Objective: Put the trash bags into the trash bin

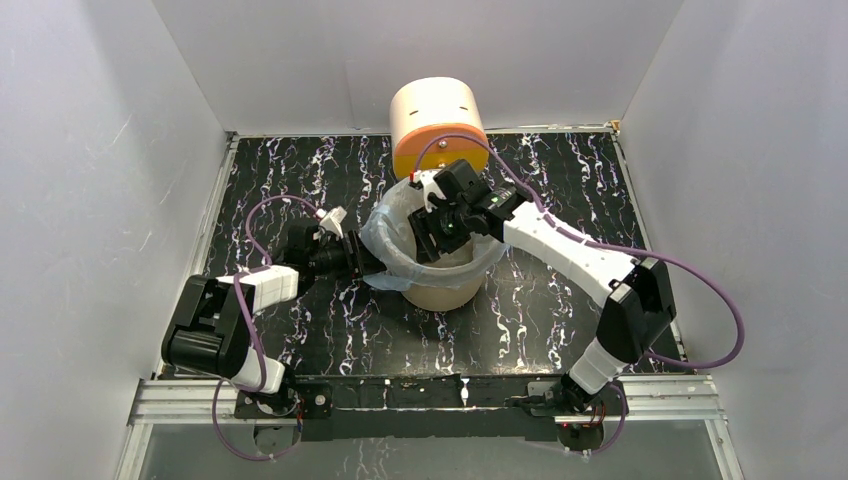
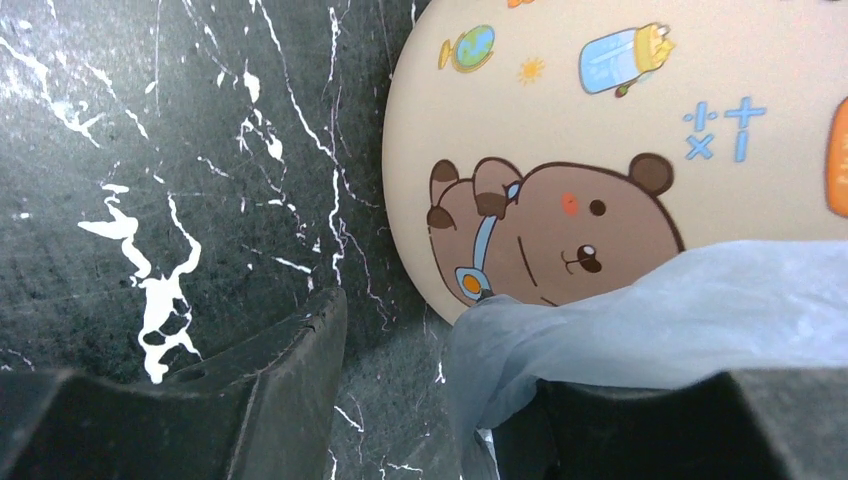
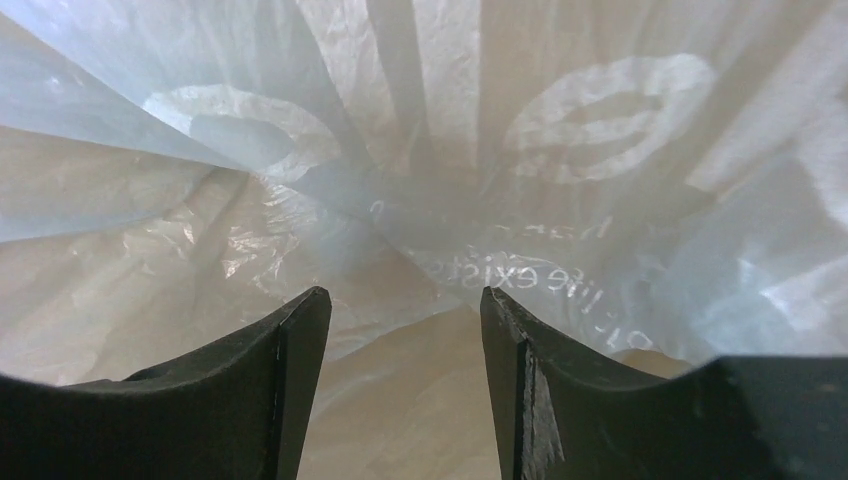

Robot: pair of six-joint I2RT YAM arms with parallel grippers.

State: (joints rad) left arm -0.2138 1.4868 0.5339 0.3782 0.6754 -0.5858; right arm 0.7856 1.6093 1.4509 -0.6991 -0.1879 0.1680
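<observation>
Two arms: you have both reaching to the trash bin (image 1: pixel 440 292), which stands mid-frame in the top view on the black marbled table (image 1: pixel 330 330).
Left arm: it comes from its base at the lower left of the top view, folded low, with the forearm pointing right at the bin's left-hand side.
Left gripper (image 2: pixel 430 350): your jaws stand apart, with bare table showing in the gap. It sits low beside the bin's wall, near the printed bear (image 2: pixel 560 240). Film lies against the finger at the lower right of the wrist view, but nothing is pinched.
Right arm: it rises from the lower-right base and bends at the right of the frame, and the forearm slants up-left over the bin's mouth.
Right gripper (image 3: pixel 405 300): it points down into the bin, jaws parted, with nothing between them.
Trash bag (image 1: pixel 385 240): pale-blue film lines the bin and its edge drapes out over the rim. White lettering shows inside.
Cream cylinder (image 1: pixel 437 120): orange-fronted, at upper middle, just beyond the bin.
</observation>
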